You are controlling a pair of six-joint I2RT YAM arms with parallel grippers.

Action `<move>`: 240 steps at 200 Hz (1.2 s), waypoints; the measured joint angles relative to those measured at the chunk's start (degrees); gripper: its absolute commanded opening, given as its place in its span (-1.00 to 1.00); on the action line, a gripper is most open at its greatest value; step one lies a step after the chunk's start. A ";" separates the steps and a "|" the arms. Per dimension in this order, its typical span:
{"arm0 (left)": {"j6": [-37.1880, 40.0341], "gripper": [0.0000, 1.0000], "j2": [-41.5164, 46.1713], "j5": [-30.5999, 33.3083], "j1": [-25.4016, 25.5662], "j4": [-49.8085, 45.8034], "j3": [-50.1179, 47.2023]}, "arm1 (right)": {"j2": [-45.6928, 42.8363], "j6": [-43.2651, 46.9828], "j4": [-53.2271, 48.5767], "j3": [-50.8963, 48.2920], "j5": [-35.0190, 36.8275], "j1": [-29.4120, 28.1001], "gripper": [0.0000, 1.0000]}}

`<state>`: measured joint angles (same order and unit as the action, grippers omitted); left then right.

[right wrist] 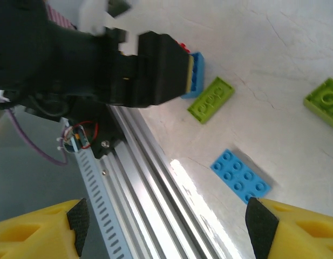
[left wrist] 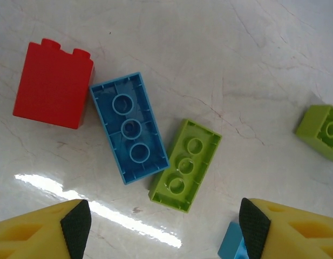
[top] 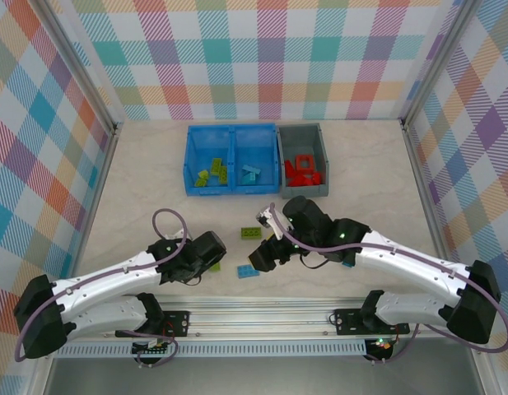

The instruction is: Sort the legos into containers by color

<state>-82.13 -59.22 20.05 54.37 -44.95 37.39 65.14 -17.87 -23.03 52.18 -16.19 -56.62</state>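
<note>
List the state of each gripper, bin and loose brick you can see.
left gripper: open, empty
right gripper: open, empty
blue bin: green legos left, blue legos right
grey bin: red legos inside
blue brick: underside up
green brick: underside up
red brick: on its side

The table [top: 155, 181] is carrying a blue bin [top: 190, 160] and grey bin [top: 303, 191] at twelve o'clock, a lime lego [top: 252, 233] and blue lego [top: 248, 271] lying near six.

White left arm [top: 105, 280], white right arm [top: 410, 262], black joints [top: 35, 317], looping purple cables [top: 154, 222], left hand [left wrist: 163, 229], yellow fingers [left wrist: 31, 234], black ribbed pads [left wrist: 77, 226].
</note>
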 measured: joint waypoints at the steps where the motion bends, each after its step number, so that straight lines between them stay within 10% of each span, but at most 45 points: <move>1: -0.11 0.44 -0.04 -0.09 -0.20 0.17 -0.02 | -0.09 -0.04 0.11 0.00 0.00 -0.04 0.56; 160: -3.78 0.24 -9.62 -4.59 -9.20 6.56 -3.61 | -0.57 -2.64 1.75 0.00 0.72 -2.19 0.54; 240: -2.43 -0.24 -13.88 -5.09 -11.89 12.04 -4.28 | 0.04 -2.71 2.47 0.00 1.22 -2.40 0.50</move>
<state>-84.55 -73.10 14.96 42.48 -32.91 33.10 65.19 -20.58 -20.56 52.18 -14.96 -59.02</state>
